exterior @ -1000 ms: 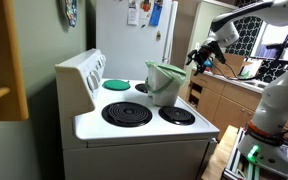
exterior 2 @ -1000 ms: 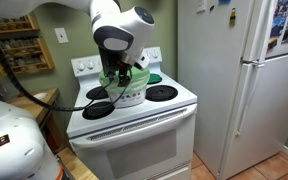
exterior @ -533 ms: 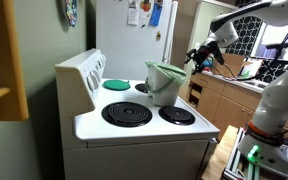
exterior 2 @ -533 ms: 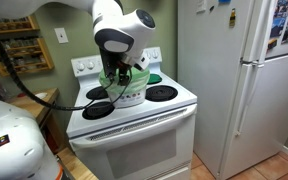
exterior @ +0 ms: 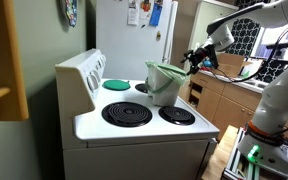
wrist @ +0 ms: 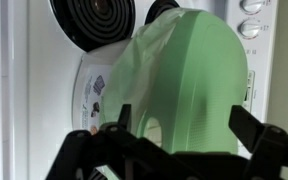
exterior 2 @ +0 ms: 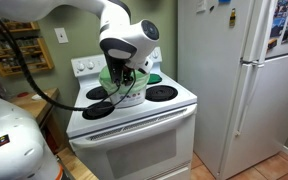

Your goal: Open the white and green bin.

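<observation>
The white and green bin (exterior: 164, 84) stands in the middle of the stove top between the burners. Its pale green lid (wrist: 189, 75) lies over the white body (wrist: 102, 88) and fills most of the wrist view. In an exterior view the bin (exterior 2: 130, 93) is partly hidden behind the wrist. My gripper (exterior: 193, 59) hovers just beside and above the bin's lid. It is open and empty, and in the wrist view the gripper (wrist: 184, 128) has its dark fingers (wrist: 252, 125) wide apart with the lid between them, not touching.
A flat round green disc (exterior: 116, 84) lies on a rear burner. Black coil burners (exterior: 127, 113) sit at the front. The stove's back panel (exterior: 82, 72) with knobs rises behind. A white fridge (exterior 2: 246, 70) stands beside the stove, and a wooden counter (exterior: 224, 95) beyond it.
My gripper has moved a little closer to the bin's lid. The bin has not moved and the jaws stay open.
</observation>
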Tool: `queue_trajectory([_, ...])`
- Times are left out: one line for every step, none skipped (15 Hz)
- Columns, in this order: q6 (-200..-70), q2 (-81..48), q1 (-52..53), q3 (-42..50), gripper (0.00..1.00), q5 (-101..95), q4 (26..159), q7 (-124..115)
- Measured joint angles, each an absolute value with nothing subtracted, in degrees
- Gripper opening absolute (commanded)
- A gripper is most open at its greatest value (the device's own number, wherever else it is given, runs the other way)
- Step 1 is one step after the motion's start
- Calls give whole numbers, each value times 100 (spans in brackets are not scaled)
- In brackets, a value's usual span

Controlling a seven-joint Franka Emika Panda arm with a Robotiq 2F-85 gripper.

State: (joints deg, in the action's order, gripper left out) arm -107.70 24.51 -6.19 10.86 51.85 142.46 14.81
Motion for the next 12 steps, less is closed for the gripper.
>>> queue_trajectory([-10805, 2385, -619, 1086, 100, 5324, 14246, 1599])
queue_trajectory([-10830, 2323, -619, 1085, 100, 5442, 14246, 1697])
queue_trajectory([-10857, 2262, -619, 1083, 100, 5542, 14246, 1777])
queue_trajectory([-10885, 2205, -619, 1081, 100, 5619, 14246, 1833])
queue_trajectory([-10906, 2157, -619, 1079, 100, 5676, 14245, 1870])
queue_trajectory([-10923, 2112, -619, 1077, 100, 5726, 14245, 1908])
queue_trajectory([-10944, 2075, -619, 1074, 100, 5770, 14245, 1940])
queue_trajectory([-10971, 2046, -619, 1070, 100, 5817, 14245, 1968])
queue_trajectory([-11000, 2021, -619, 1065, 100, 5874, 14245, 2002])
queue_trajectory([-11018, 2000, -619, 1061, 100, 5940, 14244, 2043])
queue_trajectory([-11031, 1981, -619, 1058, 100, 6022, 14243, 2093])
queue_trajectory([-11034, 1967, -619, 1057, 100, 6123, 14242, 2151])
